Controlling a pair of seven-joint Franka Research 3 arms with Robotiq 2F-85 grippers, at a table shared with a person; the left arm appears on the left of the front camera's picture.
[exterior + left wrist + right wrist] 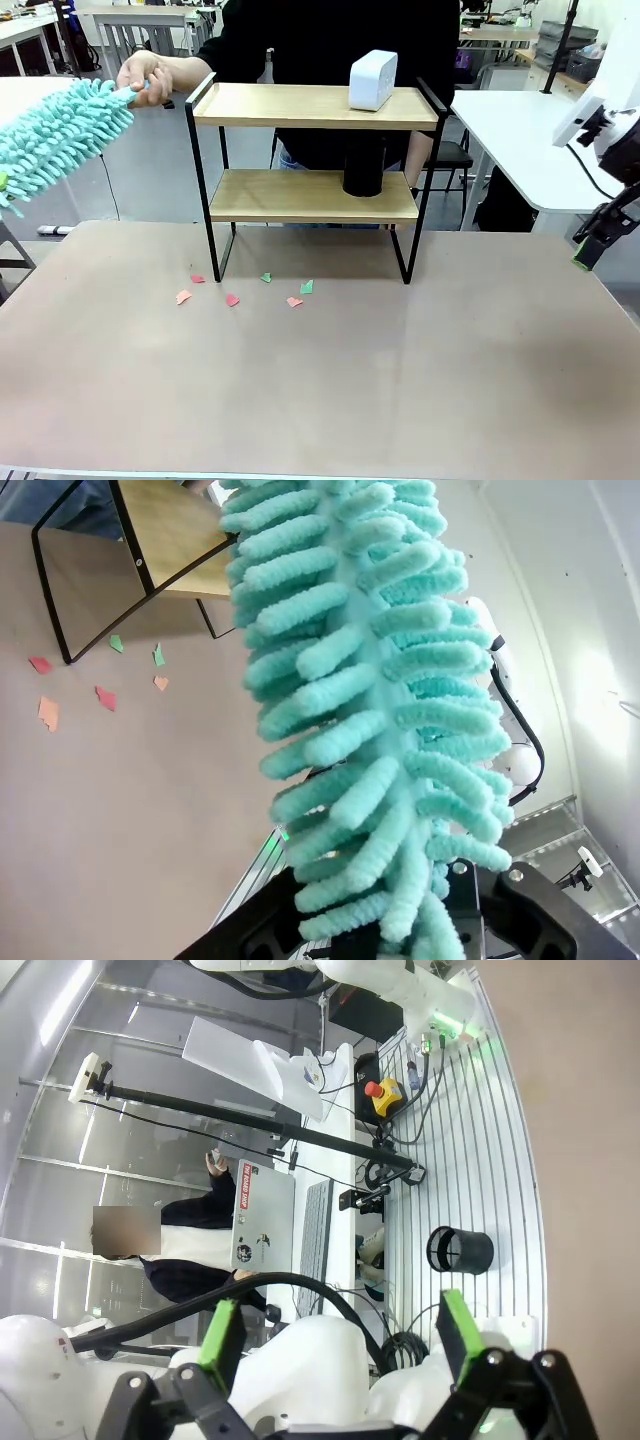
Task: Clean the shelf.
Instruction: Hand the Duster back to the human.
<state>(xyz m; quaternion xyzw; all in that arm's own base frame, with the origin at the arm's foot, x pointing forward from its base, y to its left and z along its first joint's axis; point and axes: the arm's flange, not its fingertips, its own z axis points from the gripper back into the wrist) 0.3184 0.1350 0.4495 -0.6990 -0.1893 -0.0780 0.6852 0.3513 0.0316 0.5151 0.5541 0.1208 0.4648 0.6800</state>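
shelf (313,150) at table's far side, white box (372,79) on top board, black cylinder (364,166) on lower | left gripper (400,935) clamped on teal duster (370,700), left of shelf, fingers buried in fluff, person's hand (150,75) at its tip | right gripper (335,1345) spread wide, holding nothing, right of shelf | paper scraps (240,290) before shelf's left legs

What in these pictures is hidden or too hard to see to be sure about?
- Left fingers, left wrist view: buried in the teal duster; the grip itself is hidden.
- Duster handle, front view: its end is covered by the person's hand.
- Black cylinder on the shelf, front view: merges with dark clothing behind; its top is unclear.
- Paper scraps on the table: too small to tell more than colour and rough shape.
- Right arm, front view: cut off by the edge.
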